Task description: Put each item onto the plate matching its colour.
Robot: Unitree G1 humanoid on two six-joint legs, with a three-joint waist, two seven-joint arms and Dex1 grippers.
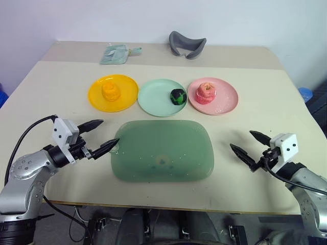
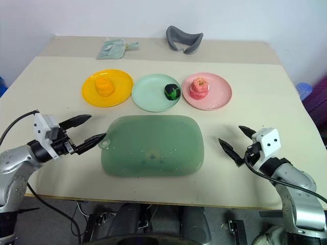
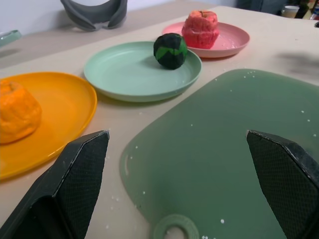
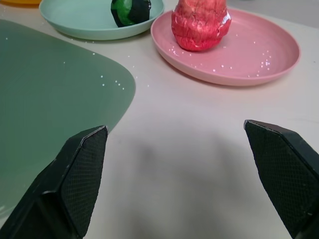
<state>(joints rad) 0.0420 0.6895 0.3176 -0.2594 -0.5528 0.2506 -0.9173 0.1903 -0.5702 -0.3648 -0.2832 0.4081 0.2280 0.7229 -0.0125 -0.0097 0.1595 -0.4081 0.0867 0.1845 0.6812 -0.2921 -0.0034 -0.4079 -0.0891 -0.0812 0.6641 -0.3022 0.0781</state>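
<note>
Left gripper (image 1: 98,137), two black fingers, jaws wide apart, nothing held, hovers at the left end of the big translucent green rounded-rectangular tray (image 1: 162,150), lower fingertip just beside the tray's tab. The tray has nothing on it.

Behind the tray, a row of three round shallow plastic plates, left to right: orange-yellow plate (image 1: 113,93) with the lumpy orange-yellow toy food (image 1: 110,92) on it; mint green plate (image 1: 162,97) with the dark green-black ball (image 1: 177,96) near its right rim; pink plate (image 1: 213,95) with the pink-red toy apple (image 1: 206,92) on it. Plates sit close, rims almost touching.

Right gripper (image 1: 251,145), jaws spread, empty, over bare tabletop to the right of the tray.

Judgement: every item sits on its colour match, so the sorting looks finished; nothing left to place.

Room: open table (image 1: 51,92) on both sides of the tray and in front of the plates. Both grippers level with the tray, well back from the table's front edge. A pale green pouch (image 1: 116,53) and a grey curved object (image 1: 187,44) lie at the far edge, well apart from the plates.
</note>
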